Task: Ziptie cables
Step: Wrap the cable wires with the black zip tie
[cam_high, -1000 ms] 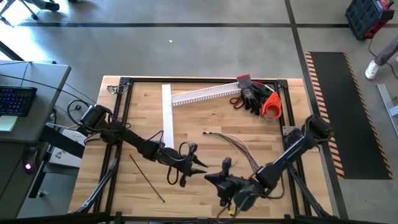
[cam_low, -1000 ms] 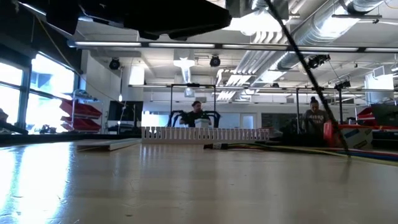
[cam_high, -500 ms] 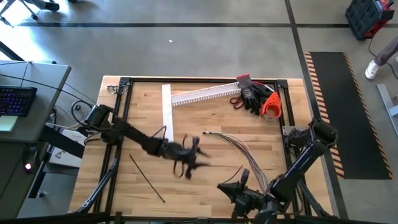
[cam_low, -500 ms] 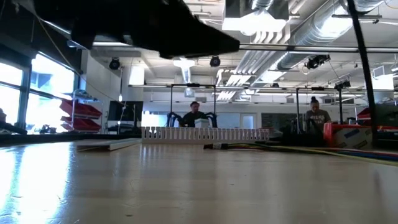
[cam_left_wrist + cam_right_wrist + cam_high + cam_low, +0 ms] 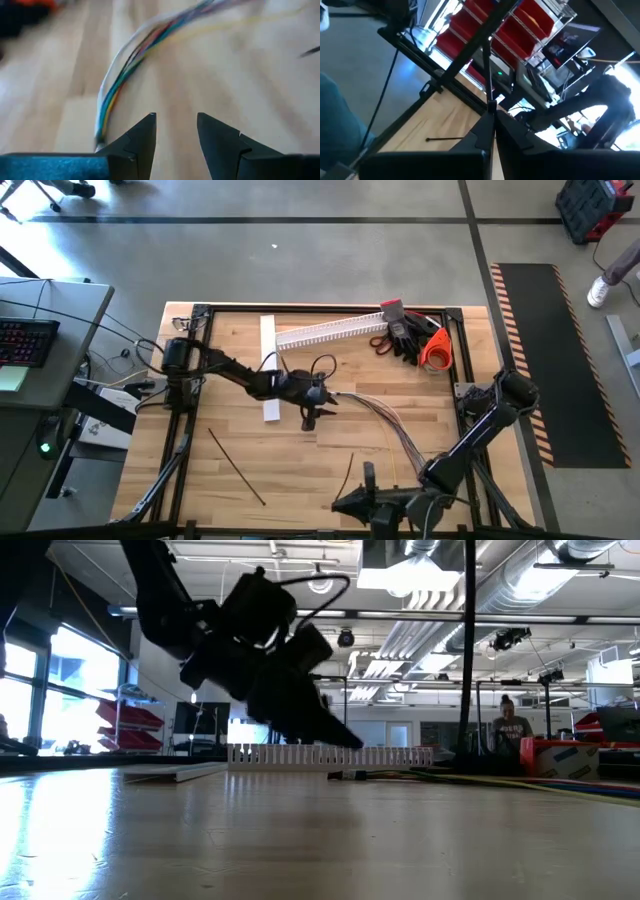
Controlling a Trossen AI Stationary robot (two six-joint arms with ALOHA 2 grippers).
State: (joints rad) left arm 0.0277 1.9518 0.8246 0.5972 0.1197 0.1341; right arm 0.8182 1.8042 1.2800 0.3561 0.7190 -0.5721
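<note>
At the table's near edge, partly cut off in the overhead view, the right gripper (image 5: 352, 502) pinches an upright ziptie (image 5: 487, 75). Farther in, the left gripper (image 5: 313, 415) hovers with fingers apart and empty beside the cables (image 5: 385, 420), whose colours blur in its wrist view.

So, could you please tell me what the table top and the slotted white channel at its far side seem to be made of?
Table top: looks like pale wood, butcher-block style, with visible plank seams and grain and a slight sheen in the low view. Slotted channel: probably white plastic, judging by its uniform matte colour and thin comb-like teeth; metal cannot be ruled out.
</note>
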